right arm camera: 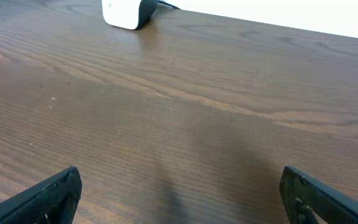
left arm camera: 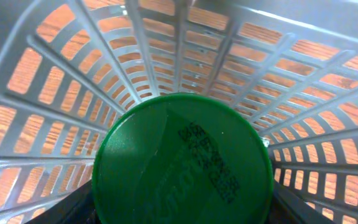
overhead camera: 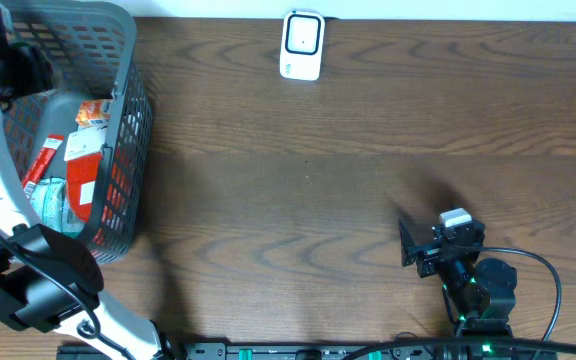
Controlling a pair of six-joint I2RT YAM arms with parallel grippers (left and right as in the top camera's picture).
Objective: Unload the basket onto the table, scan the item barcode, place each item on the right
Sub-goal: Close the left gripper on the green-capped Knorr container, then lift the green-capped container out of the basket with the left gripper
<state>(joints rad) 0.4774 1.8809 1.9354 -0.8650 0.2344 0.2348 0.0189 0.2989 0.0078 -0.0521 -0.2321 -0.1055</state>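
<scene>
High up at the top of the grey basket (overhead camera: pixel 133 120), the left pincer (overhead camera: pixel 8 62) clasps a green-lidded item (left arm camera: pixel 182 162), jaws partly apart. The right pincer (right arm camera: pixel 179 194) gapes wide, empty, above the surface (right arm camera: pixel 185 93), well apart from the white scanner (overhead camera: pixel 302 45).

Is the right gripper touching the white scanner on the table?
Apart. The overhead view shows the right gripper near the front edge of the table and the white scanner at the far edge, with a wide stretch of bare wood between them.
</scene>
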